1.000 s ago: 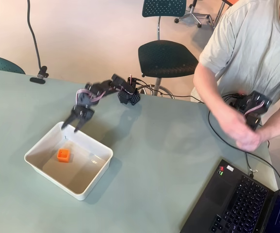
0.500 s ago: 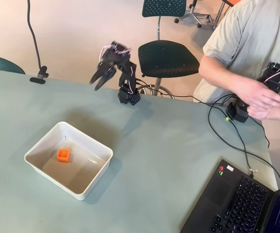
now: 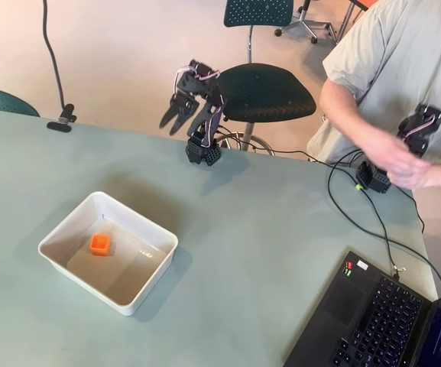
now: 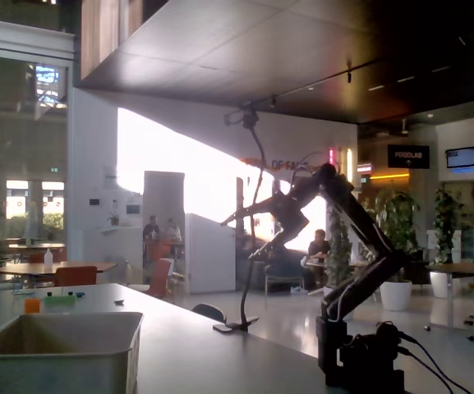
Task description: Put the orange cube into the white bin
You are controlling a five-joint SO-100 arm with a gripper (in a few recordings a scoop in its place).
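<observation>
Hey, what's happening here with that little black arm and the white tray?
The orange cube already lies inside the white bin on the table. The small black robot arm is raised near its base at the table's far edge, well away from the bin; its gripper hangs open and empty in the air. A person beside the table is steering it.
</observation>
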